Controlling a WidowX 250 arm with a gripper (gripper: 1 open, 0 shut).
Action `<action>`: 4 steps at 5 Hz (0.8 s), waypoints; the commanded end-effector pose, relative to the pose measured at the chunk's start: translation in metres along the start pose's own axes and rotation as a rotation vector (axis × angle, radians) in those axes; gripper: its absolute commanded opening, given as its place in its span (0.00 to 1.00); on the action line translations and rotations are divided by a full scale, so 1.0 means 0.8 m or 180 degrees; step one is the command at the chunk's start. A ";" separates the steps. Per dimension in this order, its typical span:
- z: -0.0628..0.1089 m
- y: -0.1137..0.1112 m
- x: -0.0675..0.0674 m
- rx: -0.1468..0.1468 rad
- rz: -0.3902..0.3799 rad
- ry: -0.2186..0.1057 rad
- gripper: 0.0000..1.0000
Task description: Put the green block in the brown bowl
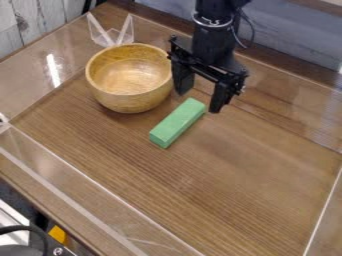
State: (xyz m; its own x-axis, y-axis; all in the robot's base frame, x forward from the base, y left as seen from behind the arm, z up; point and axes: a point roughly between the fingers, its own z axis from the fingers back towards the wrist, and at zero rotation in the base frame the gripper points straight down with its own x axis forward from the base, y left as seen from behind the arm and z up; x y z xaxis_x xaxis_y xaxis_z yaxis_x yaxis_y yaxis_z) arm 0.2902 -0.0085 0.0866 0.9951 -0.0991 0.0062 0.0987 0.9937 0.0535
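Green block [178, 122] flat on table [227, 180] beside brown bowl [130, 77], claw [201, 93] spread apart above its far end.

**Bowl left, block centre, claw at the block's far end**

The brown bowl [130, 78] sits on the desk [227, 165] toward the left rear. The green block [177, 122] lies flat on the desk just right of and in front of the bowl, apart from it, running diagonally with its far end to the right. The claw [202, 94] hangs over that far end, pointing down, right of the bowl.
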 end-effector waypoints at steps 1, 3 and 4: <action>0.008 0.012 0.003 0.0044 0.0287 -0.0087 1.00; -0.012 0.024 -0.019 0.0067 0.0157 -0.0115 1.00; -0.021 0.032 -0.025 0.0064 0.0056 -0.0163 1.00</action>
State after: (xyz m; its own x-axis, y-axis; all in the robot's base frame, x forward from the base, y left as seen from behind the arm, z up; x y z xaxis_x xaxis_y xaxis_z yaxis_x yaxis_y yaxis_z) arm 0.2676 0.0177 0.0539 0.9968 -0.0796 -0.0054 0.0798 0.9949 0.0622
